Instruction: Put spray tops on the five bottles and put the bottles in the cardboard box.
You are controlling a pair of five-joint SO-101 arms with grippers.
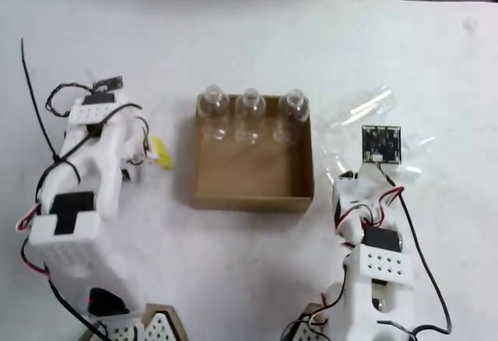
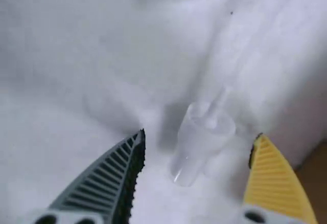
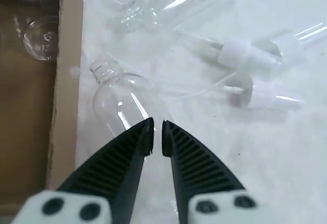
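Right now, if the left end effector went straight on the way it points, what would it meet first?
Most likely the clear spray top on the table, just ahead of the open left end effector, in line with its gap; depth is unclear.

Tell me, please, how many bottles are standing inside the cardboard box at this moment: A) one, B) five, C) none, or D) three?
D: the high view shows three clear bottles standing in a row along the far wall of the cardboard box.
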